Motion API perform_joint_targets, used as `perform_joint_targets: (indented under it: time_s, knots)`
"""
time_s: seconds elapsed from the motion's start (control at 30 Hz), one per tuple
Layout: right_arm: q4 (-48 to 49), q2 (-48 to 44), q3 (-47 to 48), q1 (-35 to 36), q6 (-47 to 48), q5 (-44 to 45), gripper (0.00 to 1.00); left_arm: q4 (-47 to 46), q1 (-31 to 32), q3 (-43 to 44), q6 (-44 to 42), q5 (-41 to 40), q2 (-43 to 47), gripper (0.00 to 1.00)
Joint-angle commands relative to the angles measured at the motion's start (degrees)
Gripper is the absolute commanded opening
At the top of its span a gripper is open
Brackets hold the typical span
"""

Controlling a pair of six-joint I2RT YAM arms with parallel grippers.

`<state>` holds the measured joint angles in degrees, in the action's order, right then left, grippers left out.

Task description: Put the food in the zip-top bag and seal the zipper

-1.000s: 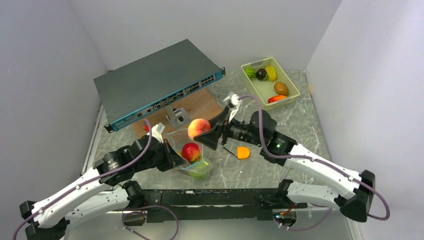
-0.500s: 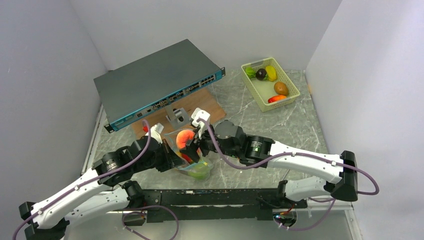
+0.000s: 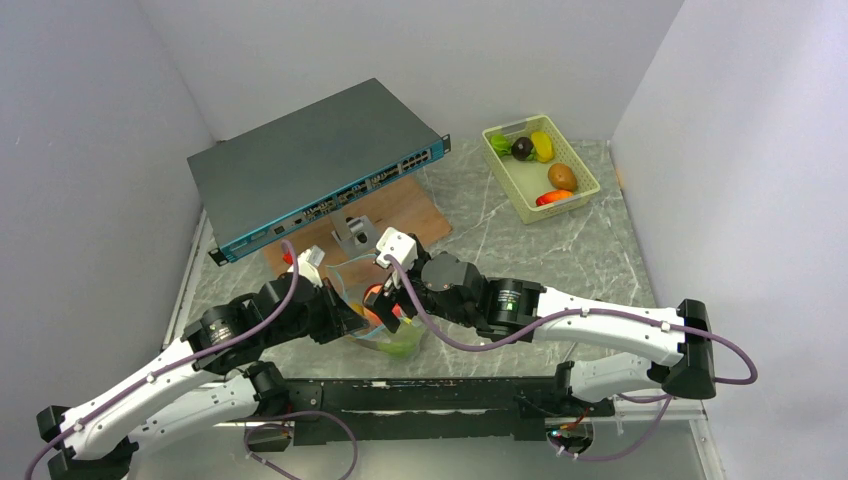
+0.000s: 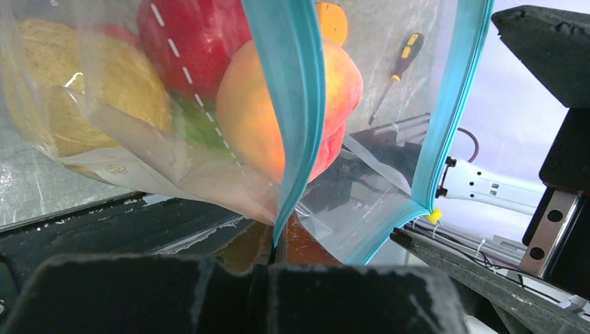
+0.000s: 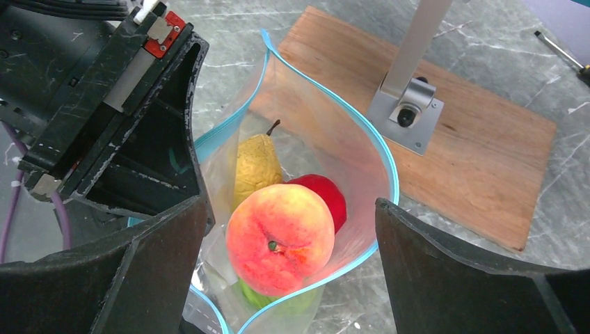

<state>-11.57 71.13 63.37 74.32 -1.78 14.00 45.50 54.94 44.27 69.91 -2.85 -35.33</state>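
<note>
L grip (image 4: 271, 268) pinching teal zipper strip (image 4: 296, 104) of clear plastic bag (image 5: 348, 149) | R grip (image 5: 289, 205) spread wide over orange-pink peach (image 5: 278, 240) mid-frame | risk: peach rides high, fouls seal

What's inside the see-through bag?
The bag holds a peach on top, with a yellow pear and a red fruit behind it. Underneath lies something green, mostly covered by the peach, so I cannot tell what it is.

A grey, marble-veined worktop (image 3: 600, 250) carries a flat grey network switch (image 3: 310, 160). Plain pale walls close it in: a back wall (image 3: 420, 50) behind the switch, a left wall (image 3: 80, 150) beside it, and a right wall (image 3: 740, 150) well off to the other side. A brown wooden board (image 3: 415, 205) lies just in front of the switch. The light is soft and even.
</note>
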Motion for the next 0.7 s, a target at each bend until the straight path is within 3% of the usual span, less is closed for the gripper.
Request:
perform_joint_targets:
  time_s: [0.0, 0.3, 0.43, 0.57, 0.67]
  knots:
    - [1.19, -2.25, 0.81, 0.39, 0.77, 2.85, 0.91, 0.11, 0.18, 1.51, 1.20, -0.15, 0.22, 0.00]
    - [5.56, -5.88, -1.12, 0.40, -0.02, 6.25, 0.90, 0.55, 0.18, 0.61, 1.92, -0.43, 1.30, 0.00]
    - [11.88, -8.95, -4.65, 0.38, 0.06, 10.89, 0.92, 0.31, 0.17, 0.38, 1.90, -0.25, 1.38, 0.00]
    - [17.52, -10.40, -6.95, 0.32, -1.00, 20.09, 0.96, 0.28, 0.18, 0.50, 1.77, 0.02, 0.98, 0.00]
    - [20.19, -10.51, -7.89, 0.25, -2.34, 32.34, 0.99, 0.61, 0.18, 0.73, 1.71, -0.13, 0.98, 0.00]
